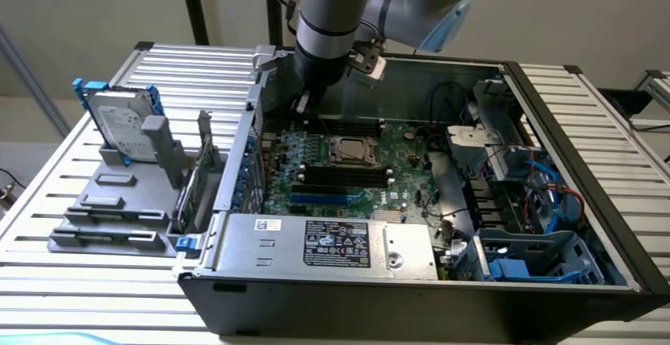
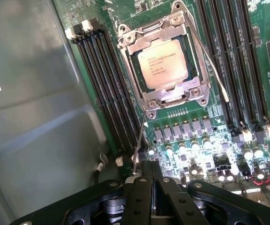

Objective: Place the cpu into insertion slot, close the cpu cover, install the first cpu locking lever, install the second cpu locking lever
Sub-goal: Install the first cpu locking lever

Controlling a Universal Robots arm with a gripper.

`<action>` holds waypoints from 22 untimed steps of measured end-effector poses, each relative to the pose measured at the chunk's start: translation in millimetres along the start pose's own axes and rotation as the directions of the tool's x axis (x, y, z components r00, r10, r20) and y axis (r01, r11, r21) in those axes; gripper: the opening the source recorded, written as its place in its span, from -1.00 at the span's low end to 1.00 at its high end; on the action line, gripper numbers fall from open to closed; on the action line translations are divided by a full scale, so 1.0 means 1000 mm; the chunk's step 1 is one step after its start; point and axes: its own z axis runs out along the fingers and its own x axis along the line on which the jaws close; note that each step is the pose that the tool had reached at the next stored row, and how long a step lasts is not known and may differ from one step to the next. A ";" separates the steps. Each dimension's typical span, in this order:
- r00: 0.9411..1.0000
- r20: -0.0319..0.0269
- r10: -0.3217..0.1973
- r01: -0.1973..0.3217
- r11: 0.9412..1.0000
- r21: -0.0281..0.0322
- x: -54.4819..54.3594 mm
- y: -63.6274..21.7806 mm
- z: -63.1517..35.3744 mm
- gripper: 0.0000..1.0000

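Note:
The cpu (image 2: 163,63) lies flat in the insertion slot (image 2: 124,36) on the green board, and the silvery cpu cover (image 2: 156,33) is folded down around it. One thin wire locking lever (image 2: 140,140) rises from the socket corner, its free end right beside my fingertips. The other lever (image 2: 211,65) runs along the socket's opposite side. My gripper (image 2: 151,180) is shut with nothing between its fingers. In the exterior view the gripper (image 1: 301,110) reaches down inside the case, behind and to the left of the socket (image 1: 354,150).
Black memory slots (image 2: 104,89) flank the socket on both sides. A grey case wall (image 2: 27,117) stands close beside the gripper. The grey power supply box (image 1: 325,243) fills the case front. A hard drive (image 1: 121,121) stands on a rack outside, at the exterior view's left.

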 end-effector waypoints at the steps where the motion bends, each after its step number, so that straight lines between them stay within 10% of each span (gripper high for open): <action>1: 1.000 -0.009 0.004 -0.004 1.000 0.002 0.000 -0.0001 0.0000 -0.79; 5: 0.999 -0.045 0.017 -0.016 1.000 0.011 0.000 -0.0002 0.0000 -0.79; 9: 0.997 -0.061 0.041 -0.041 0.999 0.008 0.000 -0.0003 -0.0008 -0.79; 15: 0.995 -0.070 0.066 -0.066 0.998 0.003 0.002 0.0036 -0.0012 -0.79; 22: 0.995 -0.070 0.069 -0.069 0.998 0.002 0.011 0.0266 -0.0040 -0.79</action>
